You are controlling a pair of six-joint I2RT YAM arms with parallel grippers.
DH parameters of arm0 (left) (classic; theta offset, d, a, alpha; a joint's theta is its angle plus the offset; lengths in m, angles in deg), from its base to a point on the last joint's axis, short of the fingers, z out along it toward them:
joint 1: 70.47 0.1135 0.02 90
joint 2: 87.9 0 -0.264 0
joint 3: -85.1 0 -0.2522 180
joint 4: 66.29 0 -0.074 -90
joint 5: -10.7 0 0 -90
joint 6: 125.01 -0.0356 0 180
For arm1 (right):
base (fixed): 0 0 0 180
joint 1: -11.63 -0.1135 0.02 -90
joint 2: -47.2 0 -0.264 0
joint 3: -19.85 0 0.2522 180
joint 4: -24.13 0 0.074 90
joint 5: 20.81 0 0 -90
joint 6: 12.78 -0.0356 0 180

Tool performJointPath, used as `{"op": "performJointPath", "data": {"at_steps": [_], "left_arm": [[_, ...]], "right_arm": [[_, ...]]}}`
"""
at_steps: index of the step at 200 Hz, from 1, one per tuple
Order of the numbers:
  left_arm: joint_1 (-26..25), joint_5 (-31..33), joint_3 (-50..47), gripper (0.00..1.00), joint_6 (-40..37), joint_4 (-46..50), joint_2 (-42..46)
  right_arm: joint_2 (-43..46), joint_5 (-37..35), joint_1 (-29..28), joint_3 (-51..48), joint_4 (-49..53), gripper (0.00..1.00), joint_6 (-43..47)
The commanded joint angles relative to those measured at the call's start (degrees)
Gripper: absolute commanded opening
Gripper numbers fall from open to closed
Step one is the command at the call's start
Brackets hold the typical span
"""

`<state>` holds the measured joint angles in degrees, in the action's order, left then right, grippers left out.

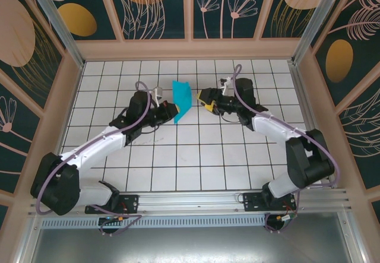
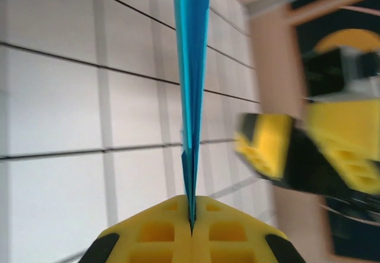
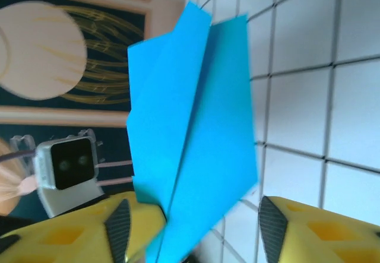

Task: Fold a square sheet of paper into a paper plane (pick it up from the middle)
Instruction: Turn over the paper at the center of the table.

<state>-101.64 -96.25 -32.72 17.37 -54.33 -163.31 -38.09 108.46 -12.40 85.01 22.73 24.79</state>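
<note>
Paper plane (image 1: 181, 101) aloft over tiled surface (image 1: 208, 156), edge clamped partway along in left pincer (image 2: 191, 215), right pincer (image 3: 196, 239) jaws apart alongside; recommend firm left grip on centre crease, right clearing sideways without snagging wings.

Robot lab cell; gridded tabletop (image 1: 202, 162); aluminium frame (image 1: 190, 202); floral wall panels (image 1: 148, 8).

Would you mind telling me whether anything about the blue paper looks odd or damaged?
Nothing stands out: the folded paper looks untorn, pinched partway along one edge by the left gripper, the right gripper open beside it.
</note>
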Motion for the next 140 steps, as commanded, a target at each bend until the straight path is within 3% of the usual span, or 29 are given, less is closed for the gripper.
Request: {"op": "performJointPath", "data": {"at_steps": [1, 37, 70, 100, 120, 140], "left_arm": [[-0.81, 20.02, 6.87, 0.0, -13.57, 27.54, -0.86], [-6.38, 44.47, 17.36, 0.01, -13.83, 46.29, -9.84], [-11.54, 53.01, 23.96, 0.01, -8.94, 54.2, -22.34], [-15.83, 52.97, 31.69, 0.06, -6.84, 53.59, -35.47], [-16.37, 45.65, 33.55, 0.24, -7.75, 45.66, -39.68], [-16.22, 39.25, 32.27, 0.53, -8.99, 37.7, -38.04]], "right_arm": [[4.24, -12.85, -0.03, 1.17, 15.47, 0.7, 13.39], [7.55, -23.19, -0.05, -1.23, 18.59, 0.78, 16.2], [8.22, -27.04, -0.06, -2.15, 19.87, 0.78, 16.56], [9.52, -30.41, 0.23, -4.62, 19.88, 0.78, 15.27], [10.9, -30.69, 1.12, -7.81, 17.89, 0.78, 13.06], [12.43, -31.72, 1.6, -9.93, 17.3, 0.78, 12.06]]}}
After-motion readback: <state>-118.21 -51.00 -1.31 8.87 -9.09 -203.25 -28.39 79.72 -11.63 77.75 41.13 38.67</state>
